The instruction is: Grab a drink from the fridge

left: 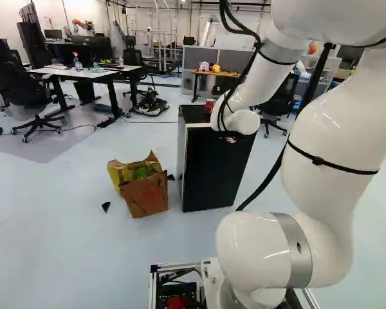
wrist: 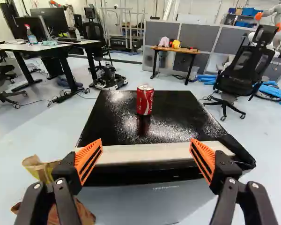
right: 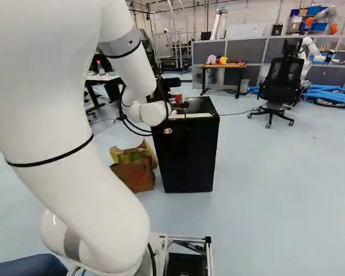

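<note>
My gripper (right: pixel 181 107) shows as a small dark shape over the fridge's front top edge in the right base view, mostly hidden by the arm. In the wrist view the gripper (wrist: pixel 146 148) stands open, its orange pads wide apart and nothing gripped. Below and beyond them lies the glossy black top of the small fridge (wrist: pixel 171 124), with a pale strip along its front edge. One red drink can (wrist: pixel 144 100) stands upright on that top, ahead of the gripper and roughly centred between the fingers. The fridge's front (left: pixel 215 170) looks closed; its inside cannot be seen.
Beside the fridge, on its left, sits an open brown box (left: pixel 145 195) with yellow-green inside. Desks (wrist: pixel 47 46) and office chairs (wrist: pixel 243 70) stand farther off. A wooden table (right: pixel 221 66) is before grey partitions. Another robot (right: pixel 322 22) stands at the far right.
</note>
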### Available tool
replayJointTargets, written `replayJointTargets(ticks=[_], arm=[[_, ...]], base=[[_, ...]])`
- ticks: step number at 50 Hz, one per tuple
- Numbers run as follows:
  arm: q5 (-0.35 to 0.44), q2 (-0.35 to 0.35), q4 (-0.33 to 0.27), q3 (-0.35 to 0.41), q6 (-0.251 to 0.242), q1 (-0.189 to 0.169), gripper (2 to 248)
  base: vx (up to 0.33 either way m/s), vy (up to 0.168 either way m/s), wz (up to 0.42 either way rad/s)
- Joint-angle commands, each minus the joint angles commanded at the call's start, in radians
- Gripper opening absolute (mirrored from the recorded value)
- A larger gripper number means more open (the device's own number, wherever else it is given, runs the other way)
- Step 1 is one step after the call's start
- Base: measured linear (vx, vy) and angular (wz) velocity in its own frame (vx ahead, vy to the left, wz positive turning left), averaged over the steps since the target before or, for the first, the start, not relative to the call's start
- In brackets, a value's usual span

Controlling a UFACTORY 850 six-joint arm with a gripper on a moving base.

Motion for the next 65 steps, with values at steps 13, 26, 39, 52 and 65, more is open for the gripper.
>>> replayJointTargets(ticks=[13, 26, 39, 52, 65], arm=[[0.036, -0.026, 0.0, -0.028, 0.0, 0.002, 247], [0.036, -0.063, 0.0, -0.069, 0.0, 0.006, 247], [0.036, -0.107, 0.0, -0.119, 0.0, 0.01, 247], [0.036, -0.153, 0.0, -0.171, 0.0, 0.013, 247], [0.036, -0.199, 0.007, -0.226, 0.0, 0.017, 247]], base=[[0.0, 0.0, 0.0], [0.0, 0.0, 0.0], [0.0, 0.0, 0.0], [0.0, 0.0, 0.0], [0.0, 0.0, 0.0]])
